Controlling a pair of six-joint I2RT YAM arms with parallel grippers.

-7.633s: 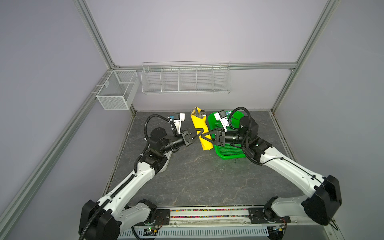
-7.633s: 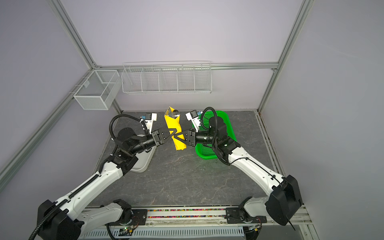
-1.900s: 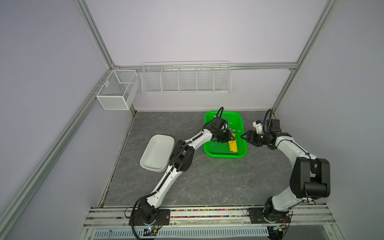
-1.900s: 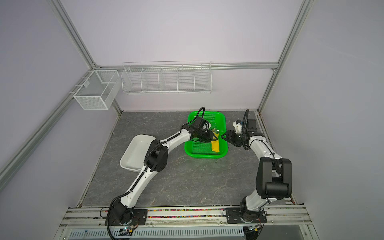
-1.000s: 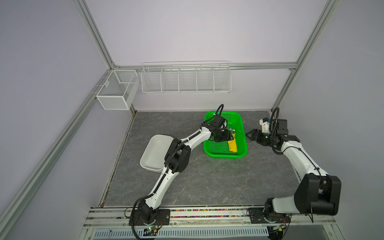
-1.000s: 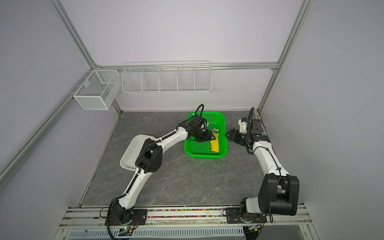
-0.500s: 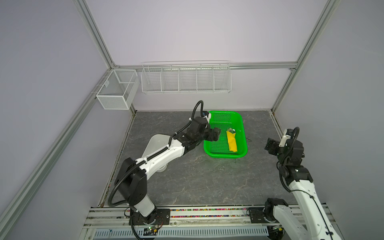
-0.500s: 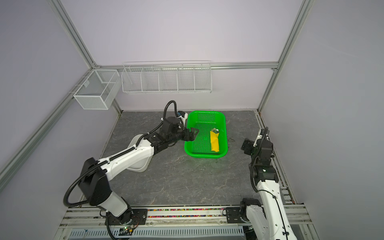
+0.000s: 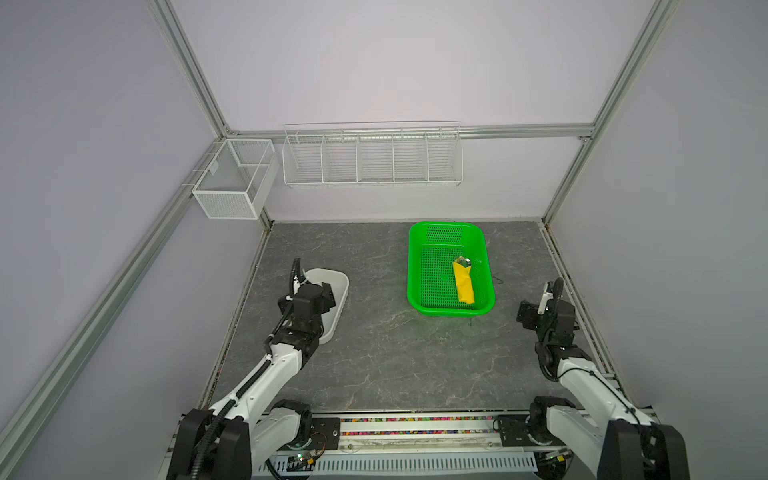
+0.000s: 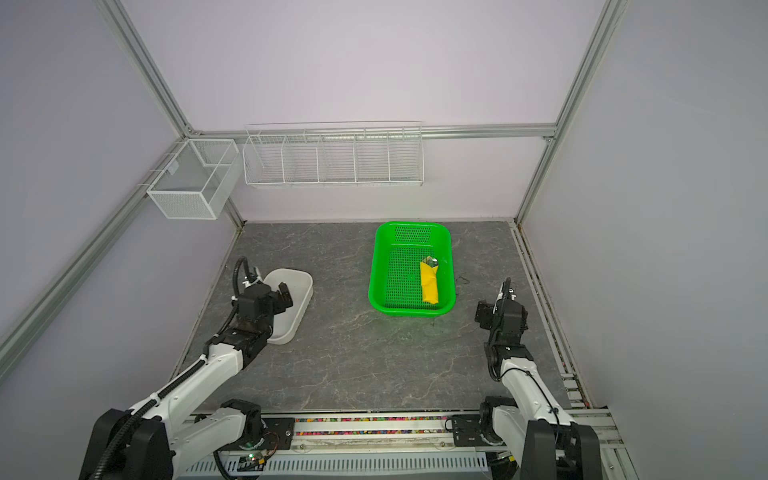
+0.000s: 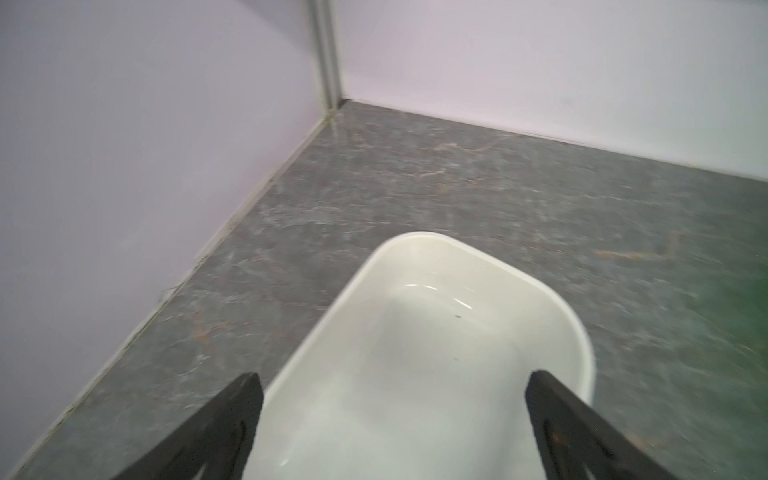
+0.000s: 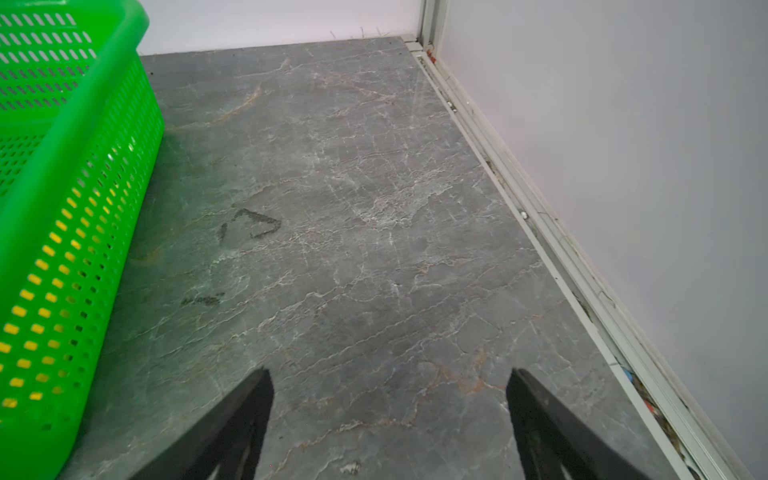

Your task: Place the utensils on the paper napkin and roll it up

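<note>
The paper napkin [image 9: 463,284] [image 10: 429,285] lies as a bright yellow roll inside the green basket [image 9: 415,266] [image 10: 376,266], along its right side. A bit of silver from the utensils [image 9: 464,262] [image 10: 431,262] pokes out of the roll's far end; the rest is hidden inside. My left gripper [image 9: 327,295] [image 10: 286,297] [image 11: 392,376] hangs open and empty over the white tray [image 9: 338,282] [image 11: 415,237]. My right gripper [image 9: 524,313] [image 10: 482,313] [image 12: 390,372] is open and empty above bare table, to the right of the basket [image 12: 83,166].
A white wire rack [image 9: 372,156] and a mesh box [image 9: 232,183] hang on the back and left walls. Enclosure walls stand close to both grippers. The arms' base rail [image 9: 415,428] runs along the front edge.
Both arms have pulled back from the basket toward the front corners. The left gripper let go of the yellow roll, which stays in the basket, and both grippers have opened wide.
</note>
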